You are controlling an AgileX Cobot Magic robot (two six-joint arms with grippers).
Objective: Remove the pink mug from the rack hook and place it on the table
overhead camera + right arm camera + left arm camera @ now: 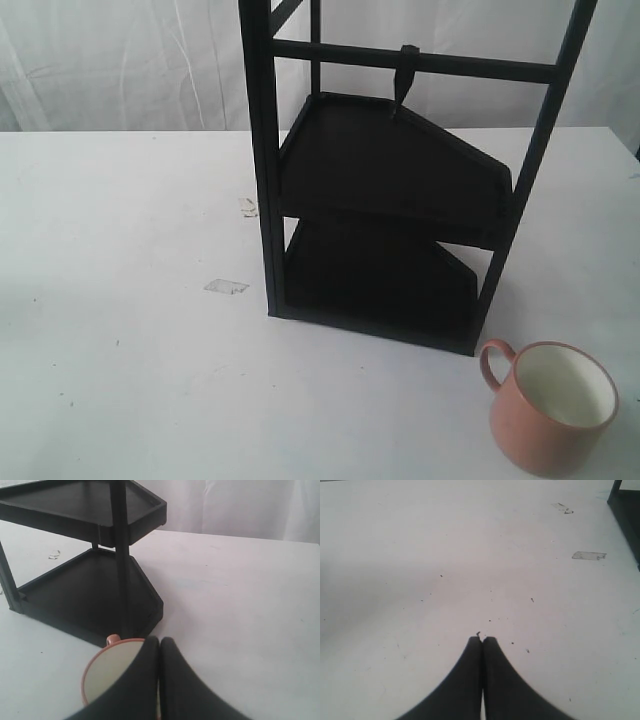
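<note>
The pink mug [550, 410] stands upright on the white table [120, 300] just in front of the rack's right front corner, handle pointing left, off-white inside showing. The rack hook [405, 75] hangs bare from the rack's horizontal bar. Neither gripper shows in the exterior view. In the right wrist view my right gripper [159, 640] is shut with nothing in it, its fingers hovering over and partly covering the mug [107, 672]. My left gripper [482, 639] is shut and holds nothing, above bare table [445, 555].
The tall black rack [390, 190] with two tray shelves stands mid-table, its lower shelf [90, 595] close beside the mug. A clear tape patch [226, 286] and a small crumpled scrap [248, 206] lie left of the rack. White curtain hangs behind.
</note>
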